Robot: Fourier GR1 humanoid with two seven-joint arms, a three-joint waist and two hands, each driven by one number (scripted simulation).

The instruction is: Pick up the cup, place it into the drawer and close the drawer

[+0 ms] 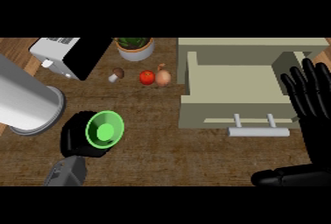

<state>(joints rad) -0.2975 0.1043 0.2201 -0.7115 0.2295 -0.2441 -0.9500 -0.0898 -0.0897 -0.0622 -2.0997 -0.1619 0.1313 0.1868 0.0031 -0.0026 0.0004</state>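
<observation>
The green cup point(104, 129) is tilted with its mouth facing up and to the right, left of the drawer. My left hand point(76, 136) is curled round its body from the left, hiding most of its wall; the grey forearm point(66, 172) comes in from the lower edge. The beige drawer point(237, 83) stands pulled open at the right, its inside bare, with a pale bar handle point(257, 130) on its front. My right hand point(311, 105) is open with fingers straight up at the right edge, overlapping the drawer's right side, and its thumb point(291, 177) lies low.
A large grey cylinder point(26, 104) slants in at the left. Behind lie a white and black appliance point(70, 54), a potted plant point(134, 47), a mushroom point(116, 75), a tomato point(147, 77) and an onion point(163, 78). Wooden counter point(181, 153) shows in front.
</observation>
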